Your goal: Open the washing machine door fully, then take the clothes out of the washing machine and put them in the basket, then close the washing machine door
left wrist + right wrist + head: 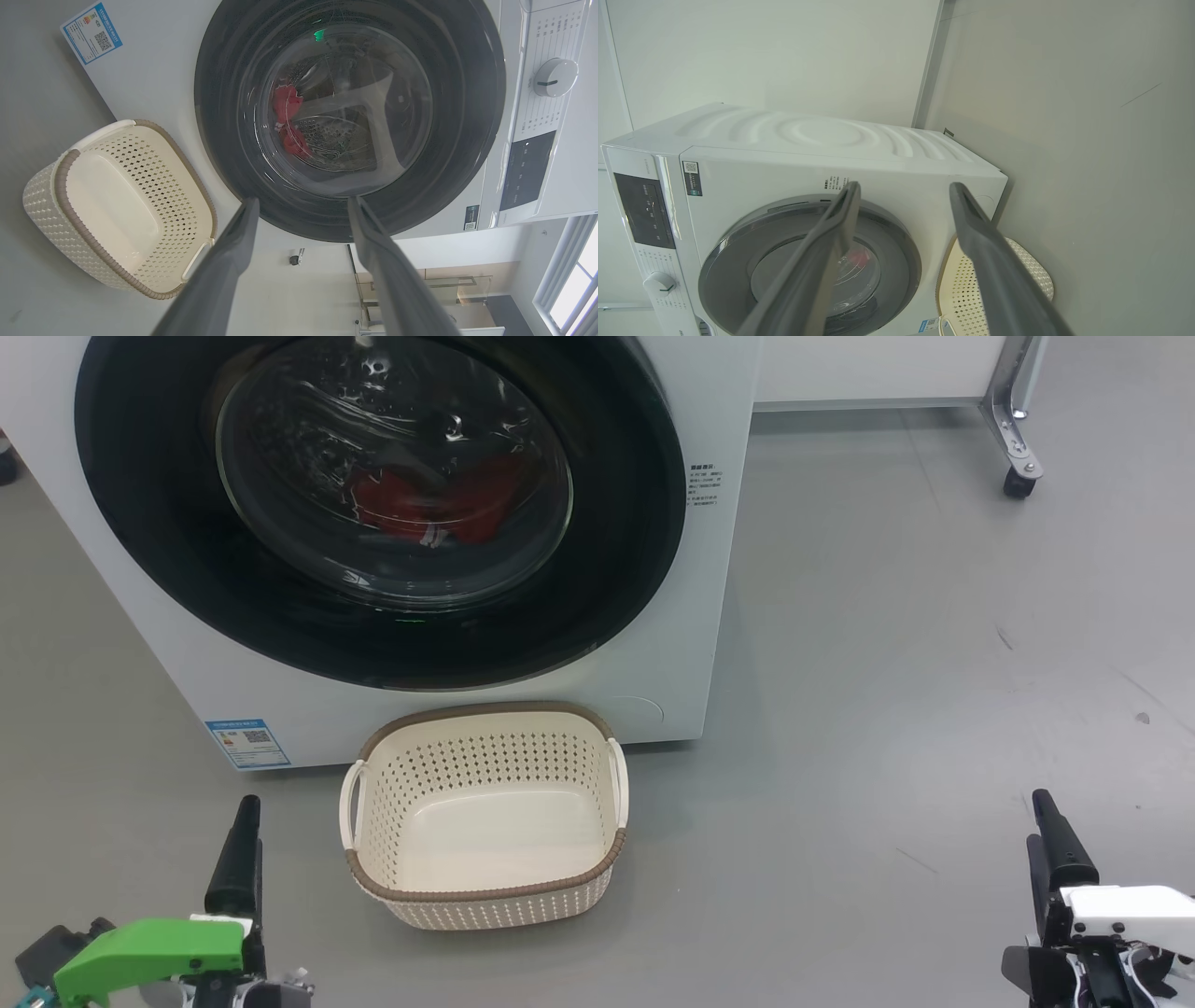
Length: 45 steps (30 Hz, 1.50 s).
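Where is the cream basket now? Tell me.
In the head view, the cream perforated plastic basket sits on the floor centre, just before the white washing machine.

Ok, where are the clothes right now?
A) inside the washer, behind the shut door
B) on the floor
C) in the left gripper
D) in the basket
A: the red clothes show through the glass of the door, which is shut, and the basket is empty.
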{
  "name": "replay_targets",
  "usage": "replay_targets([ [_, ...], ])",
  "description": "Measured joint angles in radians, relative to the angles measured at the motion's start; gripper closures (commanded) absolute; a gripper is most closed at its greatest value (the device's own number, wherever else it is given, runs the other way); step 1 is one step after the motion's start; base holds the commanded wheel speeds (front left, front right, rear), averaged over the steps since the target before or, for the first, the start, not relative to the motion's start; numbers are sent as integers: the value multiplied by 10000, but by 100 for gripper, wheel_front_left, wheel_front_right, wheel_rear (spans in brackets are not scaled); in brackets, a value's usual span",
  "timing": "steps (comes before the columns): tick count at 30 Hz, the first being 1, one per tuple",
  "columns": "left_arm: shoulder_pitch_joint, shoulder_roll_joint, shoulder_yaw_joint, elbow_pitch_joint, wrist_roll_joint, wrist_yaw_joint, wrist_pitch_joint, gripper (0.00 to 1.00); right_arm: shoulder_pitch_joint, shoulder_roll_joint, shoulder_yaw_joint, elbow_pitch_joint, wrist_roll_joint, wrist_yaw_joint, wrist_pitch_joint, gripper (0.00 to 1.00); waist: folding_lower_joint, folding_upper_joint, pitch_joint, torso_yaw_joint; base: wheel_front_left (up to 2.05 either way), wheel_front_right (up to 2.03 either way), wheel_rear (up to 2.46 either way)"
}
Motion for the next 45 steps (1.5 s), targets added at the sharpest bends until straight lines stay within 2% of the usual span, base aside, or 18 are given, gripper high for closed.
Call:
replay_targets([
  [7,-2,203,-176,-155,704,0,-318,0,-5,-336,240,-98,-794,0,-280,0,0,0,10,15,0,0,0],
  [18,-4,723,-694,-151,2943,2,-754,0,-55,-890,717,-142,-2585,-23,-798,0,1,0,25,41,0,0,0],
  [26,-9,798,-959,-150,4261,278,-1030,0,-104,-1434,1218,-173,-4335,-337,-1072,0,1,0,27,64,0,0,0],
  [40,-19,890,-1248,-380,6706,723,-1459,0,-174,-1726,1894,-125,-6483,-884,-1601,0,0,0,6,121,0,0,0],
  [45,-20,888,-1371,-479,7448,876,-1641,0,-213,-1802,2109,-115,-7129,-984,-1768,0,0,0,-1,140,0,0,0],
])
